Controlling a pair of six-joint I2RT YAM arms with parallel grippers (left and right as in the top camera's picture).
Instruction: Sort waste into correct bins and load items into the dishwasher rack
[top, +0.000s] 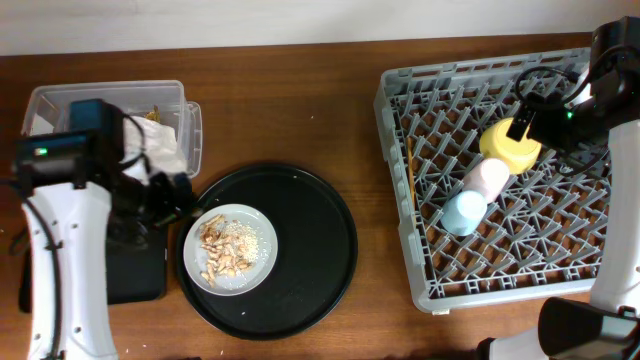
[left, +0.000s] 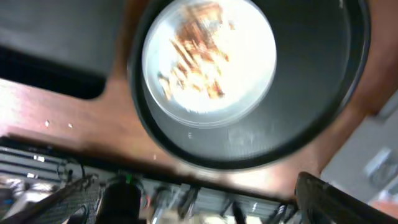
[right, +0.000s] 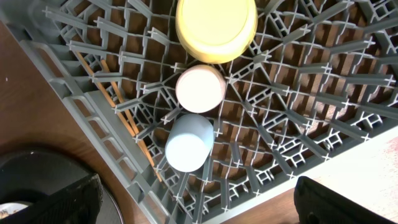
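A grey plate (top: 258, 235) (left: 249, 81) with beige-brown food scraps (top: 224, 250) (left: 198, 45) lies on the left part of the round black tray. My left gripper (top: 172, 196) (left: 202, 208) hovers open and empty just left of it. In the dishwasher rack (top: 560, 250) (right: 323, 74) a yellow bowl (top: 508, 148) (right: 216, 25), a pink cup (top: 485, 178) (right: 200, 88) and a light-blue cup (top: 463, 212) (right: 188, 143) sit in a diagonal row. Chopsticks (top: 410, 175) (right: 118, 106) lie along its left side. My right gripper (top: 535, 115) (right: 202, 208) is open above the dishes, holding nothing.
The clear box (top: 100, 98) at the back left holds a white napkin (top: 162, 152) and a gold wrapper (top: 156, 116). A flat black tray (top: 135, 270) (left: 56, 43) lies in front of it, under my left arm. The round black tray (top: 310, 250) (left: 317, 93) fills the middle.
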